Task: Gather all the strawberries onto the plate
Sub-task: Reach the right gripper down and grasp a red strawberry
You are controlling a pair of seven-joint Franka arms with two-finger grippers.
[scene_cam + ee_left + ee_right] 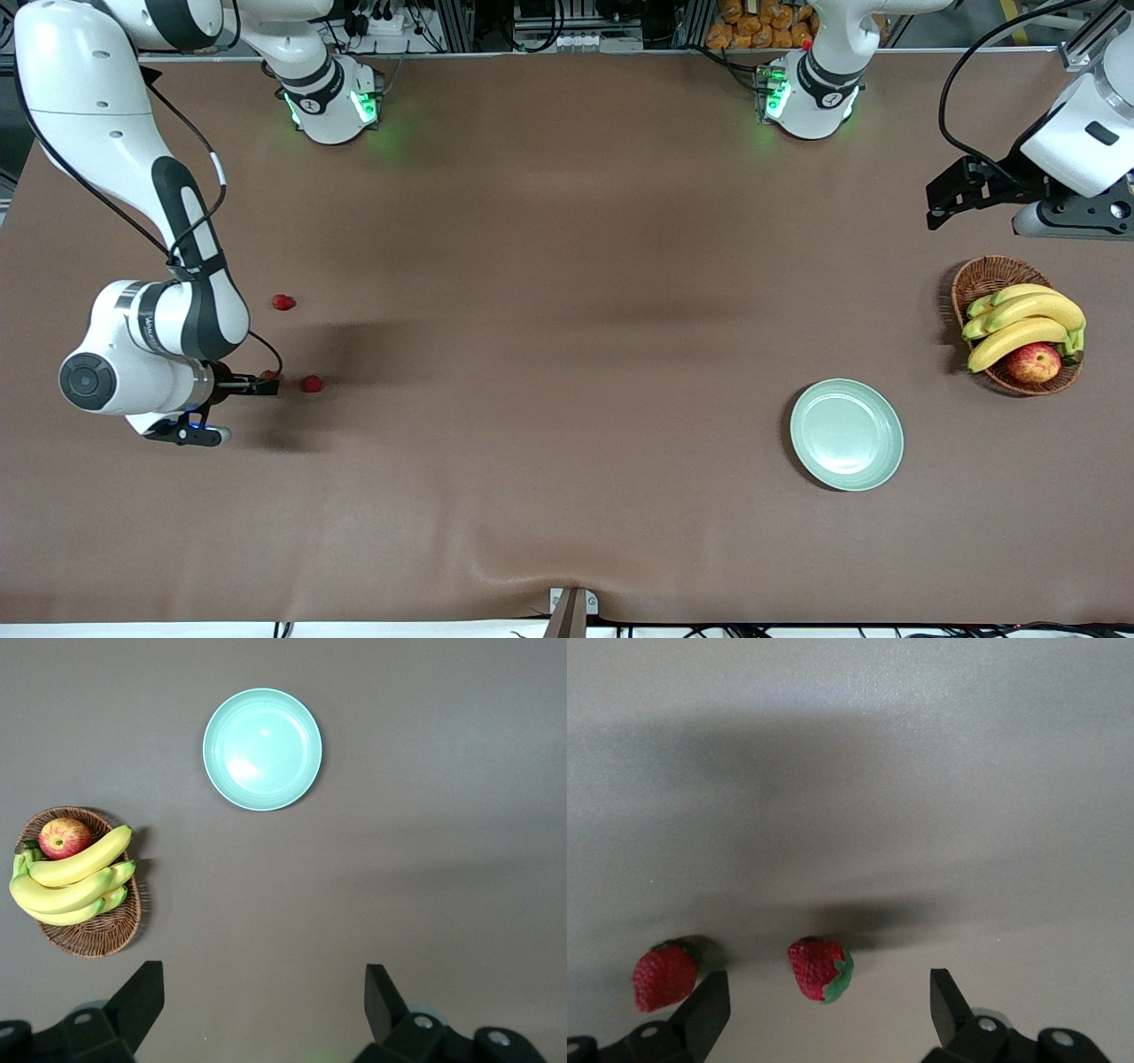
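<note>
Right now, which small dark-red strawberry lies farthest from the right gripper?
The lone strawberry lying farther from the front camera; the other two sit right by the open right gripper.

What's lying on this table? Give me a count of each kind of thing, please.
Strawberries: 3 (one partly hidden by the arm)
Plate: 1
Wicker basket: 1
Banana bunch: 1
Apple: 1
Total: 7
</note>
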